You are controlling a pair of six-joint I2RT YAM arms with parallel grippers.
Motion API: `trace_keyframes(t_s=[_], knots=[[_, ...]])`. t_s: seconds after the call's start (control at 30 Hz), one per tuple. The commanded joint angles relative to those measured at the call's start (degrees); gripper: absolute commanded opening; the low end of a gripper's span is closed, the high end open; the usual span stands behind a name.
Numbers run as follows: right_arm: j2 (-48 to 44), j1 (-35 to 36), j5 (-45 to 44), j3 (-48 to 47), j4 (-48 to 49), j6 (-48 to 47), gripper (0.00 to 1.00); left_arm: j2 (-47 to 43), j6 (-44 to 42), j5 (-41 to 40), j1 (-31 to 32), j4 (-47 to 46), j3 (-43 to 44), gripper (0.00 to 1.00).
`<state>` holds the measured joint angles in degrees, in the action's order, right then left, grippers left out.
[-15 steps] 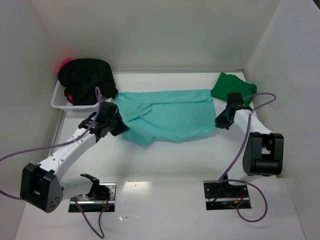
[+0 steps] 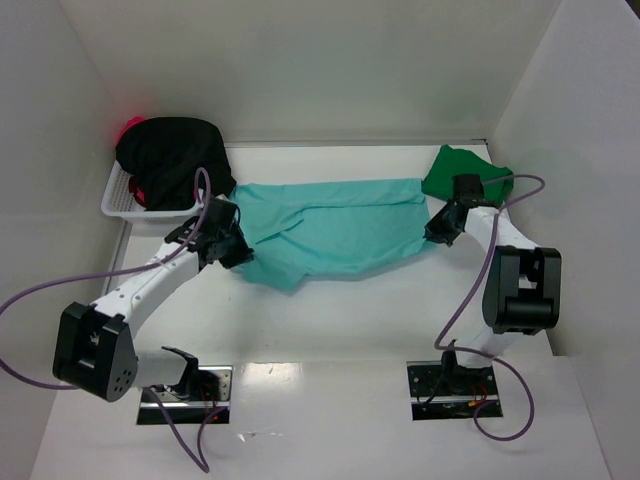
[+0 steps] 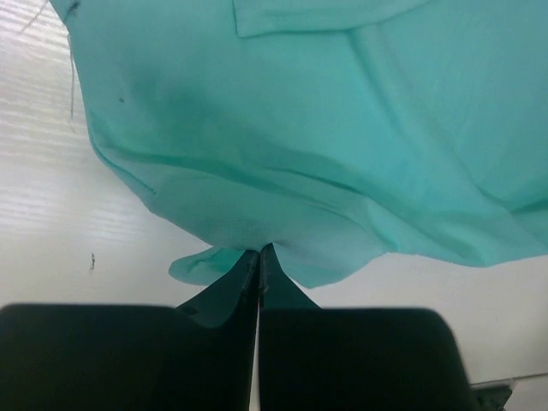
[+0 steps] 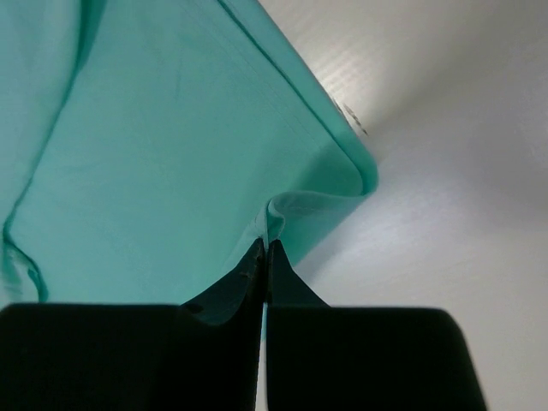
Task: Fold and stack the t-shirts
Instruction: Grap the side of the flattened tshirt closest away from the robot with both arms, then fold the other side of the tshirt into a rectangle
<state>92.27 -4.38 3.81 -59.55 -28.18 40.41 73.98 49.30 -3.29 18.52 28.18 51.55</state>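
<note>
My left tool [image 3: 259, 253] is pressed together on a fold at one end of the teal shirt [image 3: 325, 128]. My right tool [image 4: 265, 245] pinches the opposite corner the same way, with a thin lip of cloth caught between the tips. Gripping both ends lets me hold the shirt stretched out between my tools over the table [image 2: 350, 320], which I judge to be the set-up for a fold.

Just beyond my right tool the dark green shirt [image 2: 465, 172] lies bunched near the side wall [image 2: 560, 150], so there is little room outward on that side. Beyond my left tool a white basket [image 2: 113, 205] holds the black shirt [image 2: 170, 155], with a bit of the red-pink shirt [image 2: 130, 128] showing behind it.

The open room lies back toward my own side — bare table in front of the teal shirt's near edge — but I would carry a fold the other way, over the shirt. That edge sags unevenly close to my left tool.
</note>
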Motion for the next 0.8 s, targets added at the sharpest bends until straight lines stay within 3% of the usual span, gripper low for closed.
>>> trace_keyframes(t_s=[0.0,0.3,0.77], knots=[[2.1,0.3,1.1,-6.1,4.2,-1.0,0.0,4.1,-2.3,-0.7,-2.7,-2.7,4.3,0.0],[7.5,0.3,0.4,-11.2,5.2,-1.6,0.0,9.2,-5.6,0.6,-9.7,-5.9,8.0,0.0],[11.0,-1.3,-1.5,-11.6,6.8,-1.6,0.0,24.3,-15.0,9.6,-10.3,-7.9,19.9,0.0]])
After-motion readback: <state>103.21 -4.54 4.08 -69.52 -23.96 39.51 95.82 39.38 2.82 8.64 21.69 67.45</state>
